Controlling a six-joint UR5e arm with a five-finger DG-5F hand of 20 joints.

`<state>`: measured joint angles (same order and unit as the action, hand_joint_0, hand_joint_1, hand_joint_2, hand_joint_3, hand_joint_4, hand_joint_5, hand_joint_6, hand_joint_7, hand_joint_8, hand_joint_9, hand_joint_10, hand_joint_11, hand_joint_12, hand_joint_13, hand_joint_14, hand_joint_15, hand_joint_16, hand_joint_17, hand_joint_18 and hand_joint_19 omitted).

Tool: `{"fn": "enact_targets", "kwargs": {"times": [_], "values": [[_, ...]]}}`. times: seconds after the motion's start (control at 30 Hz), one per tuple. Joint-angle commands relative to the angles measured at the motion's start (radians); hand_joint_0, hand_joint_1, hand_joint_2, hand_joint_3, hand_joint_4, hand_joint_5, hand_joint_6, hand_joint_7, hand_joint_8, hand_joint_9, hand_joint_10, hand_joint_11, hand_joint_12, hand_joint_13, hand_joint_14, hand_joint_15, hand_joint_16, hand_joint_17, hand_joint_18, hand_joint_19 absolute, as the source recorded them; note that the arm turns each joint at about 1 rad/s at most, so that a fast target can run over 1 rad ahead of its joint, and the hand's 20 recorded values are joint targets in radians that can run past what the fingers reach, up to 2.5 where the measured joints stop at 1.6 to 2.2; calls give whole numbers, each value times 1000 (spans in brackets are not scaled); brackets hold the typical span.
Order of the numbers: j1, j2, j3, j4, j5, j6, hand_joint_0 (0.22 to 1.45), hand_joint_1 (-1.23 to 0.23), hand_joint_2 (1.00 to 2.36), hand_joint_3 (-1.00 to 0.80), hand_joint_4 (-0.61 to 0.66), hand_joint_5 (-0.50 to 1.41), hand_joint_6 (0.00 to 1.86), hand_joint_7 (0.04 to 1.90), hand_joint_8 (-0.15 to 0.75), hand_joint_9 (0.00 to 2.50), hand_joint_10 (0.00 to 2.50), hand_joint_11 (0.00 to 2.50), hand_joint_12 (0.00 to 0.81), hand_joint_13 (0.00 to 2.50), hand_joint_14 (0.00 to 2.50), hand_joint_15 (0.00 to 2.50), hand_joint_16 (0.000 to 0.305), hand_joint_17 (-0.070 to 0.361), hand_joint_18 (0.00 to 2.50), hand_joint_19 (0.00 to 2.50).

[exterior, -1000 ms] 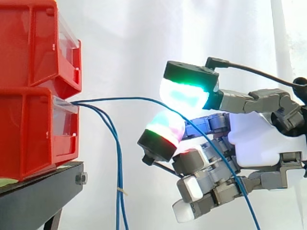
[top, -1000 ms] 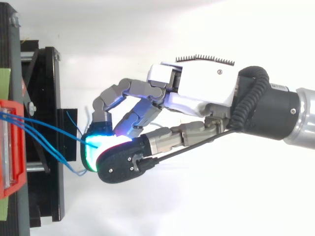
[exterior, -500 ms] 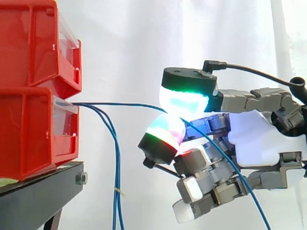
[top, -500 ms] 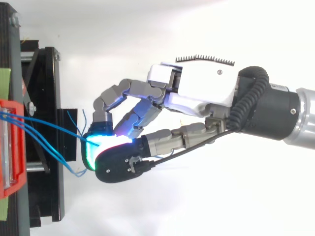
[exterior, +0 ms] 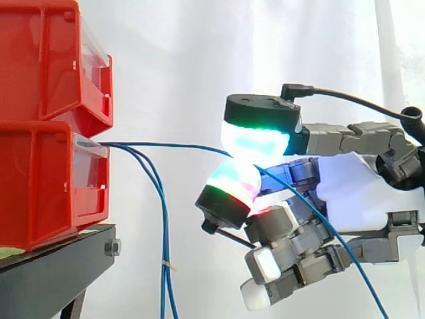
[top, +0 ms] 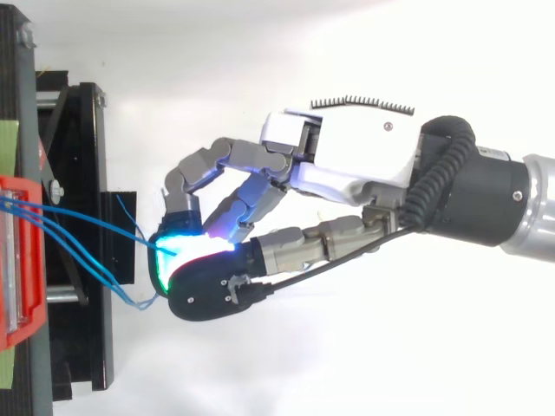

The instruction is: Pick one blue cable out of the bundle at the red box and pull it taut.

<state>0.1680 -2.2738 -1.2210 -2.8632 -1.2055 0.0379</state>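
Plainly, the robot hand [exterior: 358,193] is closed in a pinch. Two glowing fingertips [exterior: 255,141] are pressed together, one above the other, and one blue cable [exterior: 166,144] is caught between them. The other fingers are curled under the palm, and nothing is seen to be held by them.

Behind the pinch, the loose end of the cable is carried down past the palm towards the wrist side and hangs slack. Ahead of the fingertips, the held length is stretched almost level and almost straight, with only a faint bow, to the mouth of the red box [exterior: 40,179]. The box lies straight out beyond the fingertips, on the side opposite the wrist and well apart from them.

The cable's long axis is thus laid along the line from box to pinch. The coming pull is judged to turn on that line, so a retreat towards the wrist, directly away from the box, would be needed to take out the last bow. A sideways drift or a loosened pinch could let the thin cable slip between the pads.

Below the held length, the other blue cables [exterior: 161,226] are seen to leave the same box and drop steeply, untouched. The box is stacked under a second red bin [exterior: 46,60] on a black stand [exterior: 53,266].
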Motion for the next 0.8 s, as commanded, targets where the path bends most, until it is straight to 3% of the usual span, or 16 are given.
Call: {"fn": "enact_targets", "kwargs": {"times": [0.0, 0.13, 0.4, 0.77], "values": [[1, 0, 0, -16, -2, 0, 665, -815, 1008, 105, -58, -138, 924, 1322, 372, 1118, 4, 1310, 396, 914, 21, 644, 57, 129, 691, 398], [-1, 10, 0, -48, -3, -1, 664, -807, 1007, 114, -62, -135, 924, 1326, 370, 1124, 4, 1310, 401, 915, 21, 644, 58, 130, 683, 399], [-8, 71, 0, -162, 6, -41, 664, -800, 1001, 111, -59, -131, 922, 1304, 383, 1113, 3, 1279, 411, 902, 19, 634, 60, 134, 679, 402], [-21, 117, 0, -257, 7, -49, 663, -801, 1005, 108, -59, -130, 922, 1303, 389, 1108, 3, 1262, 411, 891, 21, 626, 60, 135, 675, 394]]}}
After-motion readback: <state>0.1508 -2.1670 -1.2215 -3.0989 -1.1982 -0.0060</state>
